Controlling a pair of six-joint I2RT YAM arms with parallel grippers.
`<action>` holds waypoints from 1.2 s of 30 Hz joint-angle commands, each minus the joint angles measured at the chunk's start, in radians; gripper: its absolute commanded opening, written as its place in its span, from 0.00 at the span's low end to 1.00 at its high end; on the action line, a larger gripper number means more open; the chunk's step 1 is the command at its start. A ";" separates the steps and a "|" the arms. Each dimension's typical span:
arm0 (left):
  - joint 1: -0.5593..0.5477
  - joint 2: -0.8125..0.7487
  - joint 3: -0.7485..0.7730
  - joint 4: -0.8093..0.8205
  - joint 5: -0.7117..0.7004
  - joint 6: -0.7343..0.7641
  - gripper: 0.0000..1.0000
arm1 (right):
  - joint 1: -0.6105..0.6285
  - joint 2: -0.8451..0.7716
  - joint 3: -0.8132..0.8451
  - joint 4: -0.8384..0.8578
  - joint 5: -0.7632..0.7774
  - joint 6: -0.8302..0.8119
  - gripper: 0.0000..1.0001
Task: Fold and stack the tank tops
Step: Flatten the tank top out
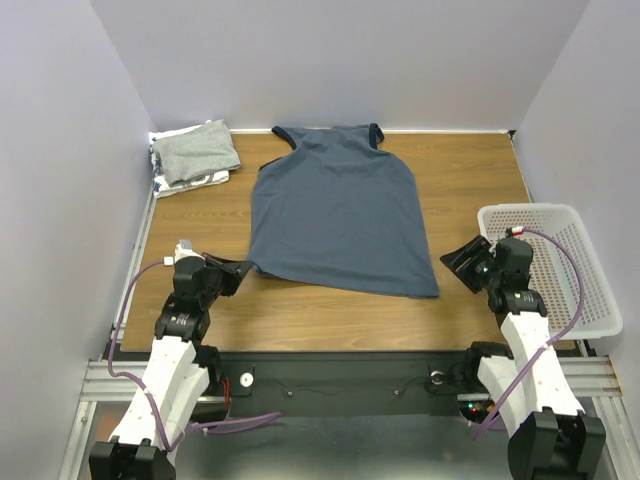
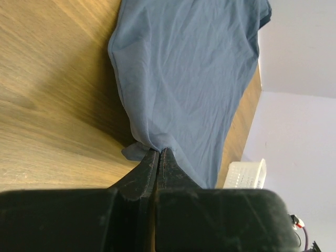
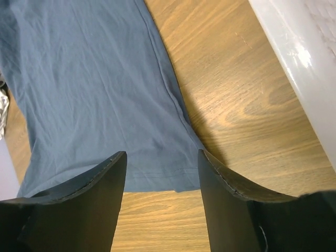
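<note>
Left gripper (image 2: pixel 159 153) pinches blue tank top (image 1: pixel 340 205) at its near-left hem corner. Right gripper (image 3: pixel 163 157) spread over its near-right corner. Basket (image 1: pixel 530 207) further right on the counter (image 1: pixel 470 170).

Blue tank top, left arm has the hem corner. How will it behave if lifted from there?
Likely floppy: the blue tank top bunches where the left jaws pinch its corner. It would probably drape, not rise flat. Seems light and thin, given its fine wrinkles.

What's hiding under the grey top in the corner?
A black-and-white patterned top peeks out under the grey top along its left and near edges. Most of it is covered.
</note>
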 commanded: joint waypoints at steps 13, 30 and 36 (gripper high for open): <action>-0.003 -0.047 -0.001 -0.055 0.033 0.071 0.02 | 0.189 0.087 0.009 0.085 0.078 0.034 0.55; -0.003 0.007 0.281 -0.219 -0.080 0.227 0.51 | 0.434 0.270 0.036 0.168 0.319 0.084 0.52; -0.003 0.106 0.264 -0.101 -0.013 0.235 0.51 | 0.434 0.238 -0.019 0.151 0.328 0.092 0.53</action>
